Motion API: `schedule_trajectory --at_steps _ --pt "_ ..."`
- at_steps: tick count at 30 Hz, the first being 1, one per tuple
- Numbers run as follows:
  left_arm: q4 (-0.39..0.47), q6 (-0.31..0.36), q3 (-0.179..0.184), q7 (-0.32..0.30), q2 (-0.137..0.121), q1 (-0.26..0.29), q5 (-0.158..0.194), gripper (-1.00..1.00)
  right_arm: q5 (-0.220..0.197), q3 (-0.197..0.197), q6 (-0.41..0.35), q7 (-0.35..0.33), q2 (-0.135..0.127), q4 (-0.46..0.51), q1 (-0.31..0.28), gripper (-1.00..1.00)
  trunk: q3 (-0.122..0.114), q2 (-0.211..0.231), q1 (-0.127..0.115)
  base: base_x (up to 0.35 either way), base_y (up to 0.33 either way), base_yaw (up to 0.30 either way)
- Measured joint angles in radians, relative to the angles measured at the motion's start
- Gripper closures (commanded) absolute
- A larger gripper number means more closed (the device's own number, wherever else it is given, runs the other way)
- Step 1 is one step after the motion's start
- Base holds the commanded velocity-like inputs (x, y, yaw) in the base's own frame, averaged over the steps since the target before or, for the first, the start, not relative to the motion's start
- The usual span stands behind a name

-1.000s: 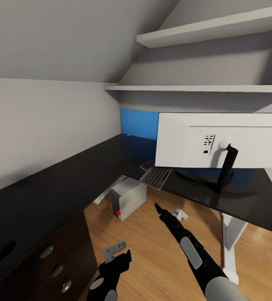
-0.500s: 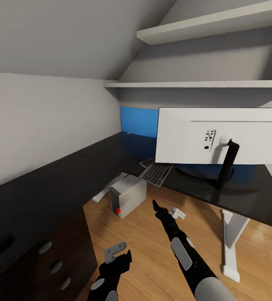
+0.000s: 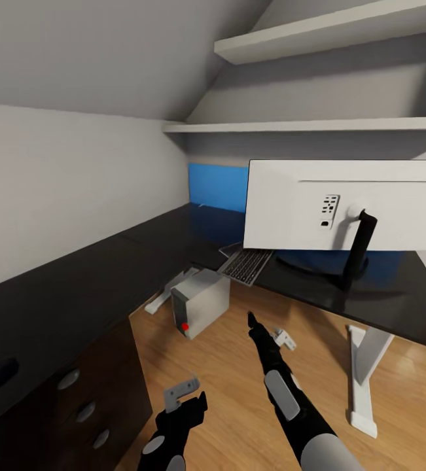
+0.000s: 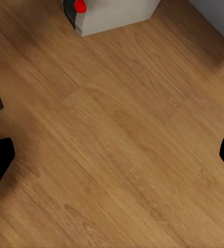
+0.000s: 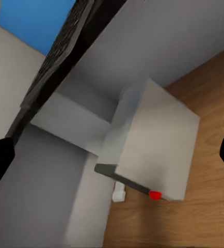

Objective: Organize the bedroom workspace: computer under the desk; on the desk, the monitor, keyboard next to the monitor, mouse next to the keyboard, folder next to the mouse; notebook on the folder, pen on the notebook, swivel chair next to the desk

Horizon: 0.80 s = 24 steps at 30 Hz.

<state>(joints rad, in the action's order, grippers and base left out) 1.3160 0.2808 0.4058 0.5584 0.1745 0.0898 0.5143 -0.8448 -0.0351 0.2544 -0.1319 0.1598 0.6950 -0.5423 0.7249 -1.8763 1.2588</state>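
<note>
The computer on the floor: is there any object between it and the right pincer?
Nothing visible stands between them. The right pincer hangs over bare wooden floor, apart from a white desk leg and the computer, which sits at the desk edge. Both its fingertips frame the computer unobstructed.

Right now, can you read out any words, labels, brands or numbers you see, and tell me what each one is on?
No readable text anywhere.
Monitor: its white back has a small panel of dark port marks, no legible lettering.
Computer: plain red dot on the front, no label.
Keyboard: key legends too small to read.
</note>
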Motion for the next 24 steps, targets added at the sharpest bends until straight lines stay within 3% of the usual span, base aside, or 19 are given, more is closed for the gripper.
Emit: schedule_trajectory --at_steps 4,8,14,20,24 --pt "-0.001 0.000 0.017 0.000 0.000 0.000 -0.001 -1.00 -0.140 0.002 -0.009 0.002 -0.007 0.001 0.000 -1.00 0.013 -0.028 0.015 0.000 0.000 0.000" --pt "-0.001 0.000 0.063 0.000 0.000 0.000 -0.002 -1.00 -0.260 0.000 -0.050 -0.002 -0.018 0.003 0.000 -1.00 0.025 -0.056 0.031 0.000 0.000 0.000" --pt "-0.001 0.001 0.087 0.000 0.000 0.000 -0.004 -1.00 -0.308 -0.001 -0.078 -0.044 -0.021 0.012 0.000 -1.00 0.044 -0.098 0.054 0.000 0.000 0.000" --pt "-0.001 0.002 0.094 0.000 -0.001 0.000 -0.004 -1.00 -0.325 -0.002 -0.086 -0.171 -0.018 0.016 0.000 -1.00 0.063 -0.140 0.077 0.000 0.000 0.000" --pt "-0.002 0.002 0.095 0.000 -0.001 0.000 -0.004 -1.00 -0.329 -0.003 -0.087 -0.233 -0.016 0.015 0.000 -1.00 0.063 -0.140 0.077 0.000 0.000 0.000"
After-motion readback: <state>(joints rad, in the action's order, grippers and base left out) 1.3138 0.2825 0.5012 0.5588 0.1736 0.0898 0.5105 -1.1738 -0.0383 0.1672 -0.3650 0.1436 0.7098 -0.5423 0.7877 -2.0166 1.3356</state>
